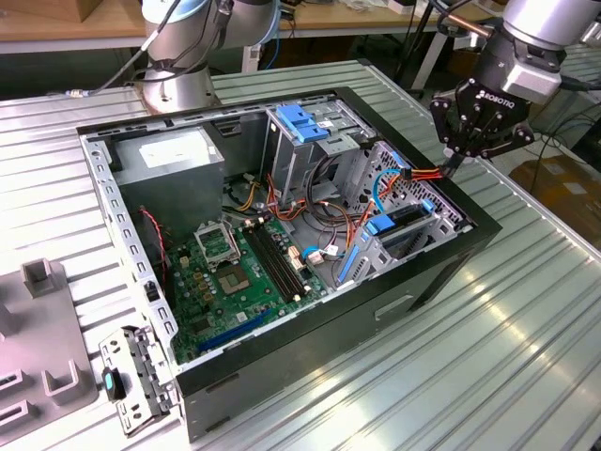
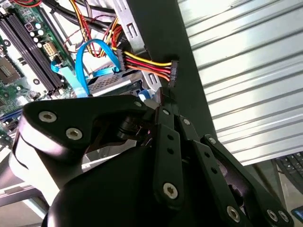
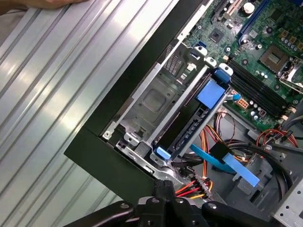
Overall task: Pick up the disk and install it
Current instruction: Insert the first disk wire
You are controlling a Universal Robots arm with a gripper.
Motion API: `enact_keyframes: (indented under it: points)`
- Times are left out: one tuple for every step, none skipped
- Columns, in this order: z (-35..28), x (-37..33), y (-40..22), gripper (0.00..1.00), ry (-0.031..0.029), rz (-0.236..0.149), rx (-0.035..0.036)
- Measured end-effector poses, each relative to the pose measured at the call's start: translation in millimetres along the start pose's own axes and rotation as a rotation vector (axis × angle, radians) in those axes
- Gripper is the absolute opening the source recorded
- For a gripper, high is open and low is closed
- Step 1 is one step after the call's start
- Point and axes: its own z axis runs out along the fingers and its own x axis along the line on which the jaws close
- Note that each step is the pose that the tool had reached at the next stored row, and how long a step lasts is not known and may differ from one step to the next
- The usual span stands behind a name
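Observation:
The disk (image 1: 408, 218) sits in the lower drive cage at the front of the open computer case (image 1: 441, 272). In the first wrist view the disk (image 3: 189, 124) shows as a dark edge with blue rail tabs, mostly hidden by the cage wall. My gripper (image 1: 454, 165) hangs over the case rim beside that cage. Its fingertips (image 2: 163, 93) are pinched together on the end of a black power connector (image 2: 173, 73) with red, yellow and orange wires. In the first wrist view the connector (image 3: 199, 182) lies just above the cage corner.
The motherboard (image 1: 235, 263) lies on the case floor, with the grey power-supply box (image 1: 174, 155) at the back. A blue latch (image 1: 302, 120) tops the upper cage. A blue data cable (image 2: 83, 71) loops near the disk. A loose bracket (image 1: 136, 376) and grey fixture (image 1: 42, 329) rest on the ribbed table.

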Motion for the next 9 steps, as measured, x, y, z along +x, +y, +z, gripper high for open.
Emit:
enact_keyframes:
  points:
    - [0.1,1.2,-3.0,0.11,-0.0001,-0.008,0.0001]
    - [0.1,2.0,-5.1,0.11,0.0,-0.014,0.0002]
    - [0.2,1.9,-6.3,0.11,0.0,-0.018,0.0002]
    - [0.3,1.5,-7.1,0.11,0.0,-0.021,0.0003]
    - [0.3,0.7,-8.0,0.11,0.0001,-0.025,0.0003]
    - [0.4,0.3,-8.5,0.11,0.0001,-0.029,0.0004]
    - [0.4,0.3,-8.5,0.11,0.0001,-0.03,0.0004]
    - [0.4,0.3,-8.5,0.11,0.0001,-0.03,0.0003]
    - [0.4,0.3,-8.5,0.17,0.0001,-0.03,0.0004]
